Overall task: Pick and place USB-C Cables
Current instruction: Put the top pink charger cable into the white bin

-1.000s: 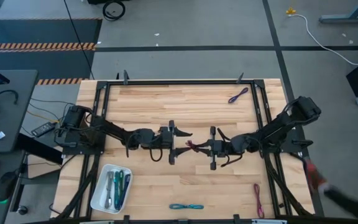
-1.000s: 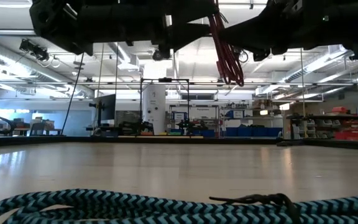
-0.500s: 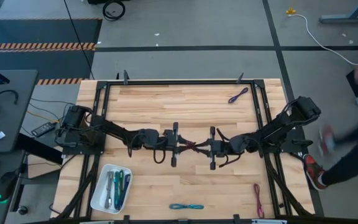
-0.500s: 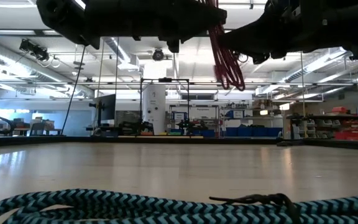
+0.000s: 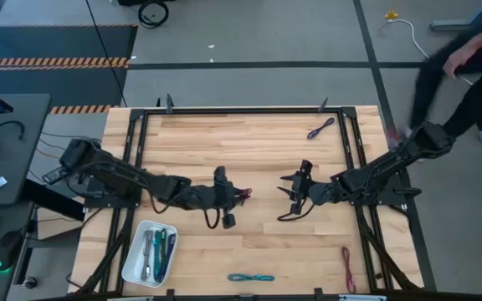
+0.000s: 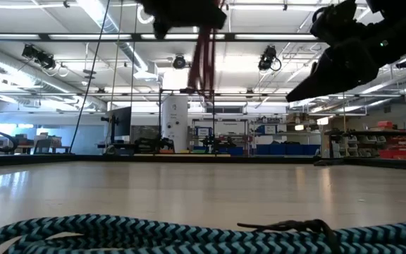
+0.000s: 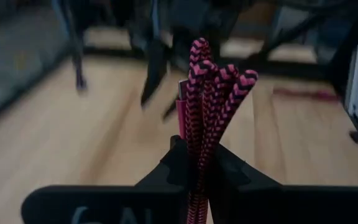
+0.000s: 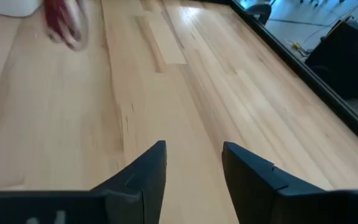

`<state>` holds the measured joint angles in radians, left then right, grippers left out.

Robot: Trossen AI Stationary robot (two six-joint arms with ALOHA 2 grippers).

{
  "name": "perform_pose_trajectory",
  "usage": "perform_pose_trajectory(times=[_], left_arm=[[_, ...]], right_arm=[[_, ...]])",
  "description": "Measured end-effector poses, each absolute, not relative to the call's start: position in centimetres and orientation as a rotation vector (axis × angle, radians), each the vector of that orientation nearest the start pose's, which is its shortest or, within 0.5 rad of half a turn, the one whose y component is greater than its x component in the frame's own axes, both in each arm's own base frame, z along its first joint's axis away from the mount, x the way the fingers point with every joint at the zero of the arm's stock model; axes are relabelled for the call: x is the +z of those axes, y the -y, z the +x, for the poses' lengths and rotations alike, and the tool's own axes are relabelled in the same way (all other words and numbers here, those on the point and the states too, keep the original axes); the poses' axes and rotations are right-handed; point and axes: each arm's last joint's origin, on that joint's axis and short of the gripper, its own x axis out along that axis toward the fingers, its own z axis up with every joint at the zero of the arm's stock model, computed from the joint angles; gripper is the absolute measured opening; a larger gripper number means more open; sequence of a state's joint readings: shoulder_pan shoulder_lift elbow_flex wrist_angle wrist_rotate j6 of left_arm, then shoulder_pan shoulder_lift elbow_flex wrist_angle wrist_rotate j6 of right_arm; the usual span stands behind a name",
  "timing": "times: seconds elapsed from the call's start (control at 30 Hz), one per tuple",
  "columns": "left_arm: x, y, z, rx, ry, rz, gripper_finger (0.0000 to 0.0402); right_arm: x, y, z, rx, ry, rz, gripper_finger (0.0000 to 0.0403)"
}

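Left arm holds a red cable above mid-table; several cables are already in the tray, others still lie loose.

High view: the left gripper sits left of centre holding the red-and-black cable, with the white tray nearer the front-left and some cables already in it. A purple cable, a teal cable and a magenta cable remain on the wood, so the job looks partly done. The right gripper waits right of centre.
Low view: the red cable hangs clear of the table; which arm grips it is hard to read here.
Left wrist view: the fingers pinch the folded bundle, loops sticking out beyond the tips.
Right wrist view: its fingers are spread, nothing between them.
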<state>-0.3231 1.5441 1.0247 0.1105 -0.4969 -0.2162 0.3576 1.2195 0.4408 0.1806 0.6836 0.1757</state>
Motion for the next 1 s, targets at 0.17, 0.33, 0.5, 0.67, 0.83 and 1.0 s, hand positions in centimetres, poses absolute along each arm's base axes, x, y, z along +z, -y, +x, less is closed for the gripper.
perform_pose_trajectory(times=[0.17,0.33,0.5,0.67,0.83,1.0], left_arm=[[30.5,11.3,30.8,0.287,-0.715,-0.236,0.0031],[31.2,13.9,26.7,0.409,-0.989,-0.434,0.0031],[27.7,17.3,22.2,0.583,-1.224,-0.647,0.0030],[24.4,19.9,18.0,0.754,-1.257,-0.775,0.0030],[20.7,21.3,15.4,0.857,-1.215,-0.957,0.0030],[17.5,21.7,14.0,0.880,-1.213,-1.114,0.0042]], right_arm=[[16.2,-6.1,21.8,-0.364,-0.510,-0.164,0.0158],[15.2,-6.1,22.9,-0.367,-0.504,-0.198,0.0156],[14.2,-6.2,23.7,-0.364,-0.494,-0.225,0.0156],[13.9,-6.2,23.9,-0.358,-0.504,-0.244,0.0156],[14.0,-6.3,23.9,-0.351,-0.498,-0.242,0.0155],[14.2,-6.3,24.0,-0.351,-0.478,-0.230,0.0155]])
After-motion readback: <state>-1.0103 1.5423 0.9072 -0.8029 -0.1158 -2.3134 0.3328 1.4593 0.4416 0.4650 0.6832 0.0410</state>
